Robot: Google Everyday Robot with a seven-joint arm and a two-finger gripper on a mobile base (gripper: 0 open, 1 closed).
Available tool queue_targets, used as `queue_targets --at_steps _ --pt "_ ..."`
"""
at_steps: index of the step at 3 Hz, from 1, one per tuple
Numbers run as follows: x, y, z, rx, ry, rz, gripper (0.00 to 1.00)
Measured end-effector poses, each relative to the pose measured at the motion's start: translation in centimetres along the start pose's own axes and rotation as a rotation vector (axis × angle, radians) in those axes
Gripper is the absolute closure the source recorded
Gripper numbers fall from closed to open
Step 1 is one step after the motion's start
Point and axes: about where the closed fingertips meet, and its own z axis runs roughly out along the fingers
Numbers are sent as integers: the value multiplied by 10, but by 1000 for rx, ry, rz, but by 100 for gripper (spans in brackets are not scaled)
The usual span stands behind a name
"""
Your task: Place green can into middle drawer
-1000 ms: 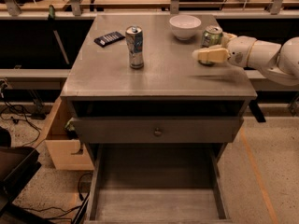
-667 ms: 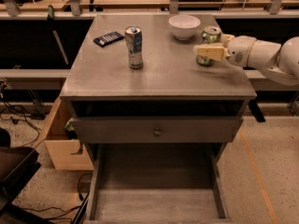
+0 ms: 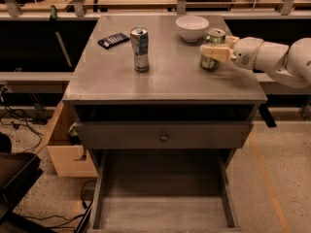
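Upper right of frame, on grey cabinet top (image 3: 165,81): short green-and-pale patterned drinks can (image 3: 215,36), silver-topped, upright, just beside white round bowl (image 3: 192,27). Cream two-finger gripper (image 3: 210,53) reaches in from right, against the can's side; whether it is clamped cannot be told. Bottom centre: wide grey middle drawer (image 3: 160,212), pulled open.

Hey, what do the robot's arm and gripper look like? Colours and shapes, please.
The arm is smooth and white, made of rounded, bulbous segments that taper toward the wrist. No loose cables or lettering show on it. The gripper is a pale cream-yellow and blockier than the arm. It is at the green can, on the right rear part of the cabinet top.
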Motion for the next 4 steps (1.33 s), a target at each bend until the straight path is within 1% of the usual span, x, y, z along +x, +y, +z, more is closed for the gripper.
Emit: queue_targets --at_steps 1,2,3,4 --pt "-6 3 3 -5 8 -9 100" --pt "-32 26 -7 6 21 -72 100" --pt "-58 91 -21 -38 41 -133 100" --pt "-48 160 -34 -127 58 -117 100"
